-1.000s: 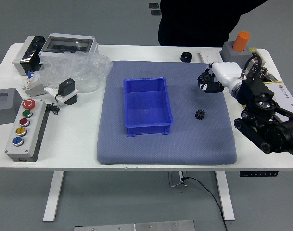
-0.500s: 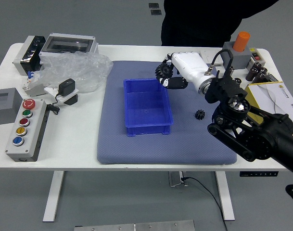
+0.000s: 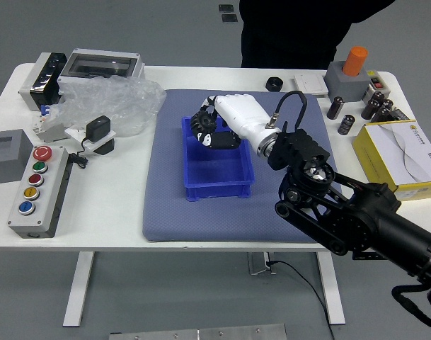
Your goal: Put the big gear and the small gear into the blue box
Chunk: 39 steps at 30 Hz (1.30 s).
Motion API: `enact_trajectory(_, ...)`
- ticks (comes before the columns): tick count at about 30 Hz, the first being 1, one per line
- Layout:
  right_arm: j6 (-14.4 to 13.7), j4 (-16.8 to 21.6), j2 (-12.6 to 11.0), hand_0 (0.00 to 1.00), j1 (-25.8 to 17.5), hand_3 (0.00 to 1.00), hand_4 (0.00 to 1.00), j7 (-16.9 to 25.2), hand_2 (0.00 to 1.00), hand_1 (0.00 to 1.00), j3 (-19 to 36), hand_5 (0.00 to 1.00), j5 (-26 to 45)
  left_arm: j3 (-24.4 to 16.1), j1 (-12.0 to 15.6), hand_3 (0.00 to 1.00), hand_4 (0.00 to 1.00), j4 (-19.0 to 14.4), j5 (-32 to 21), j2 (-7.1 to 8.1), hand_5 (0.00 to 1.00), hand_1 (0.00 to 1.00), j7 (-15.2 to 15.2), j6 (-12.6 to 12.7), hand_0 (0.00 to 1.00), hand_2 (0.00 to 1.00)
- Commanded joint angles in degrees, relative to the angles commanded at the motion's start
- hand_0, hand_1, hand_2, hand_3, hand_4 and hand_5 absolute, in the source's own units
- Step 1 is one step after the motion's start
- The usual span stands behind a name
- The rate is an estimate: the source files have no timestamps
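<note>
you are grasping the big gear [image 3: 203, 124] in your right hand [image 3: 242, 117], fingers closing it in, above the blue box's [image 3: 219, 191] far end.

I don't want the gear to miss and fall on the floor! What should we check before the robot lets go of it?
1. Big gear gripped: ok, the right hand's fingers have it.
2. Gear lined up with the blue box: ok, it looks to be over the far left part.
3. Box standing upright, open side up: ok.
4. Spot under the gear free inside the box: ok, the box floor there shows empty.
5. Person's hands away from the box: ok, the person is at the far side and no hands show there.
6. Where the small gear is: cannot tell, it isn't in sight.
</note>
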Motion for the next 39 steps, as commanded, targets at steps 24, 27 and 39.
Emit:
enact_trajectory(24, 6.10, 1.55, -4.70, 0.685, -0.97, 0.960, 0.918, -2.25, 0.812, 0.645, 3.60, 0.704, 2.75, -0.09, -0.07, 0.843, 0.666, 0.00, 0.10, 0.10, 0.262, 0.801, -0.08, -0.01, 0.838, 0.809)
enact_trajectory(27, 5.95, 2.10, -7.44, 0.662, -1.58, 0.873, 0.885, -1.91, 0.760, 0.616, 4.76, 0.681, 3.99, -0.06, -0.03, 0.843, 0.665, 0.00, 0.00, 0.22, 0.261, 0.802, -0.08, 0.02, 0.838, 0.809)
enact_trajectory(39, 5.56, 0.44, -14.94, 0.628, -4.89, 0.698, 0.763, -0.65, 0.681, 0.570, 4.22, 0.539, 7.72, -0.21, -0.34, 0.843, 0.666, 0.00, 0.10, 0.34, 0.259, 0.801, -0.15, 0.01, 0.838, 0.809)
